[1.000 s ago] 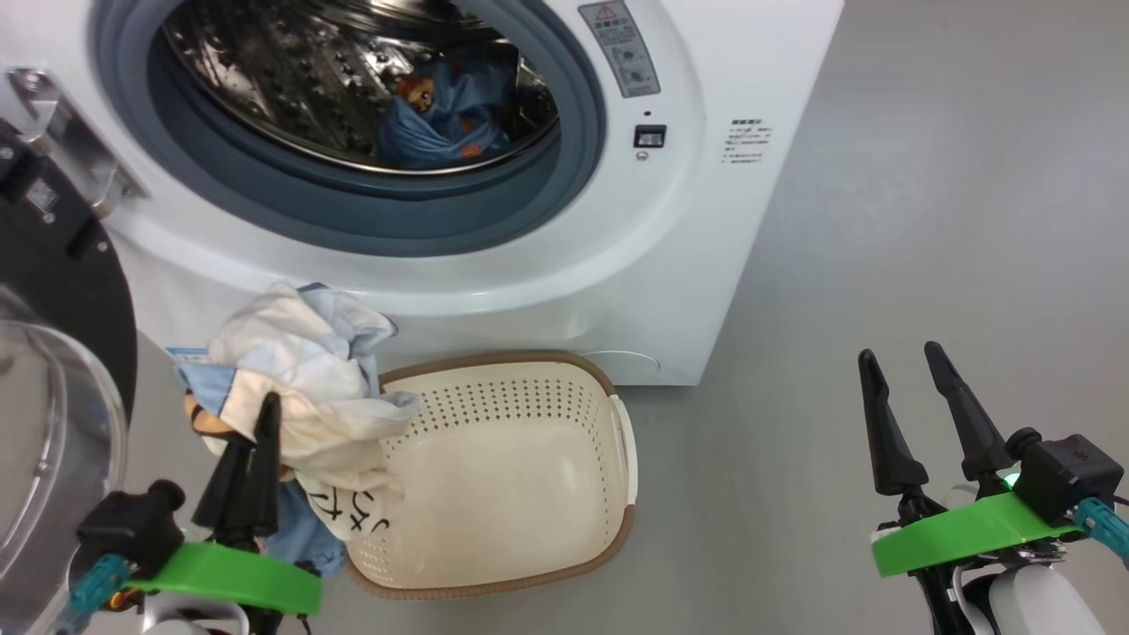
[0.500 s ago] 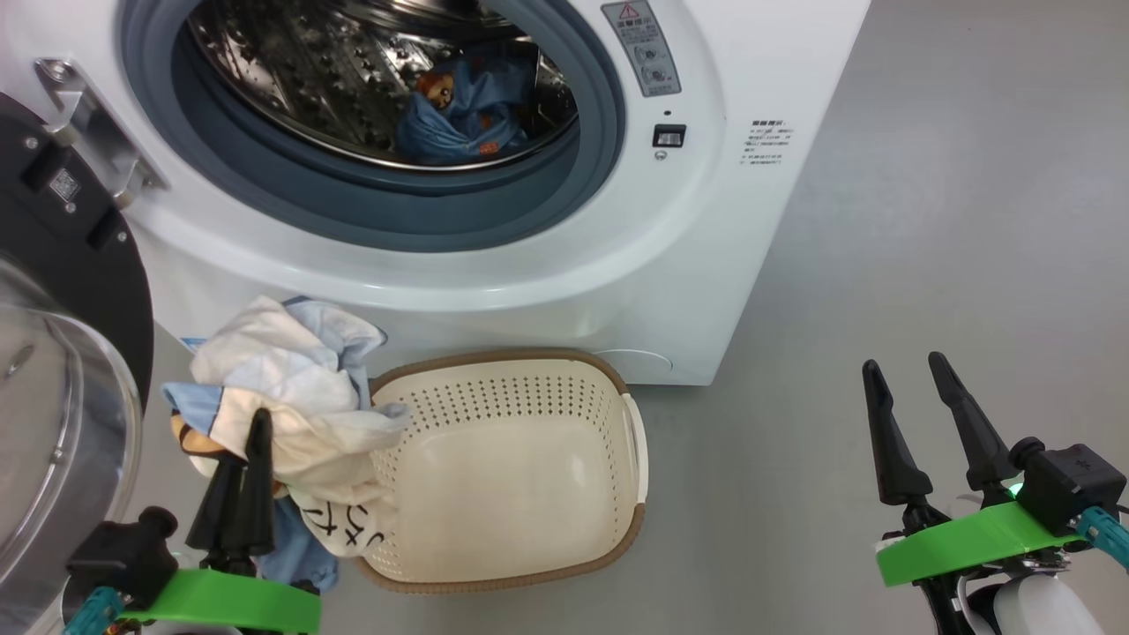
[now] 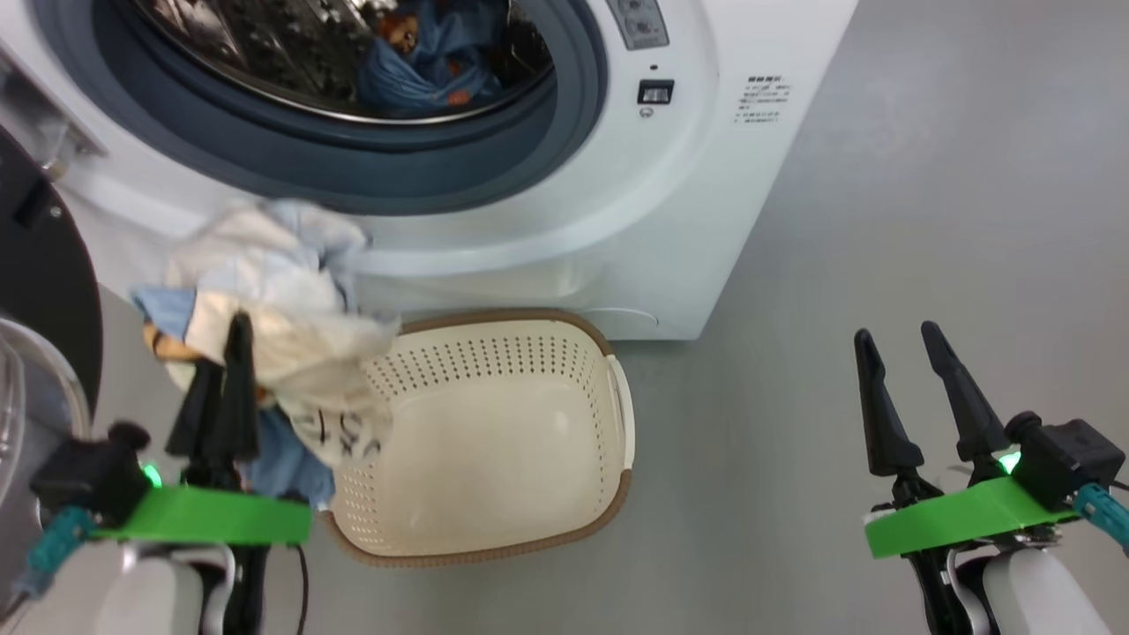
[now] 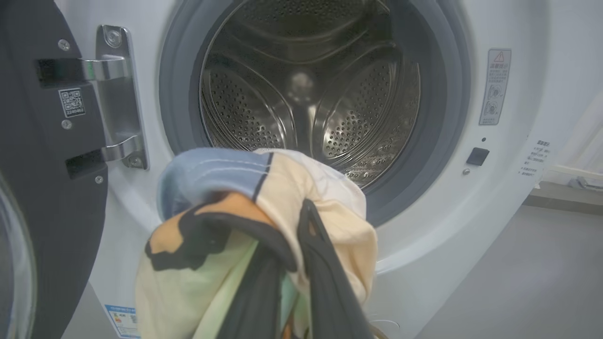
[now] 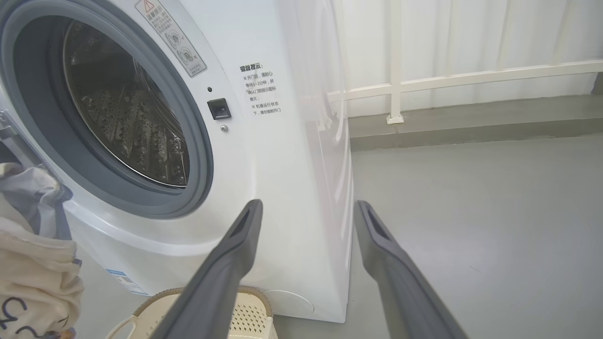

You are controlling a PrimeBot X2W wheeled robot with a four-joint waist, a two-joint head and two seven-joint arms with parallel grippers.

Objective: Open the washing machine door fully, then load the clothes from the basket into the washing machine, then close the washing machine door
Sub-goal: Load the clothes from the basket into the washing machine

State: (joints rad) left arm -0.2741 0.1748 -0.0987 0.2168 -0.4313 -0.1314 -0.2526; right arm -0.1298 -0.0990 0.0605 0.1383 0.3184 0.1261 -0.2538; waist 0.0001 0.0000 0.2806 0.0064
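Cream, softly crumpled clothes (image 3: 291,348) bunch clenched in the left pincer (image 3: 225,339); the right pincer (image 3: 896,333) stands released.

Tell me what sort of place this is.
Probably a laundry area, perhaps a utility room or enclosed balcony: a white front-loading washing machine, a cream laundry basket on a bare grey floor, and a white railing along the pale wall behind.

The basket (image 3: 494,370) sits before the washing machine (image 3: 706,220), its door (image 3: 48,282) at the left, a garment (image 3: 432,62) inside the drum (image 3: 247,44).
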